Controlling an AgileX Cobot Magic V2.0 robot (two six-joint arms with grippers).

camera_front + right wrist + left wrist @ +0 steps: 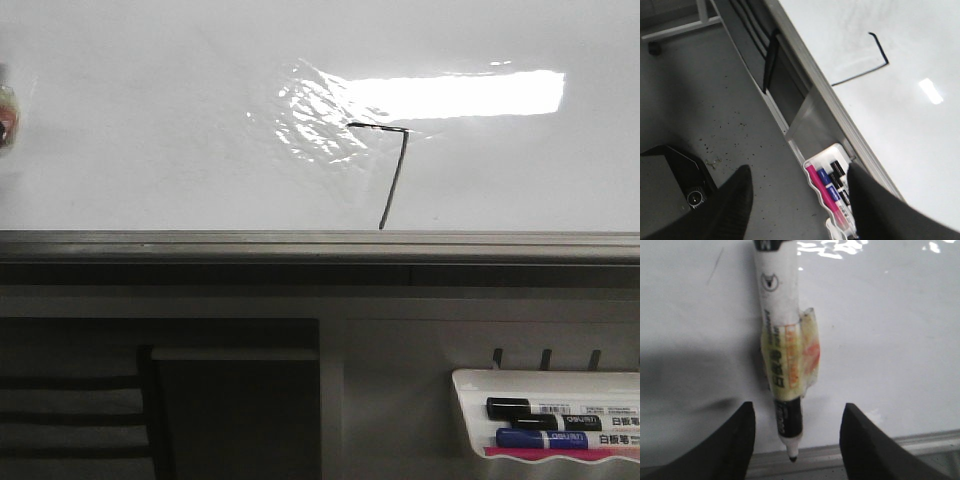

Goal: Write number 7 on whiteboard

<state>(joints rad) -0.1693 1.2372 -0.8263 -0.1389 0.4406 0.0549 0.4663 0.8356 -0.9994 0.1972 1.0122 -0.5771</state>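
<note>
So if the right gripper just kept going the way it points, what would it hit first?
Probably the marker tray below the whiteboard, which lies straight ahead between the fingers; depth is unclear, so it might meet the floor instead.

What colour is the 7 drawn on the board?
Black: the number 7 is a thin black line on the whiteboard, clearest in the front view.

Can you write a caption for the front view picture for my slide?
A black number 7 drawn on the whiteboard, with a white marker tray holding markers hanging below at right.

A black 7 (385, 170) on the whiteboard (150, 140); tray markers (545, 415) read "白板笔".
</note>
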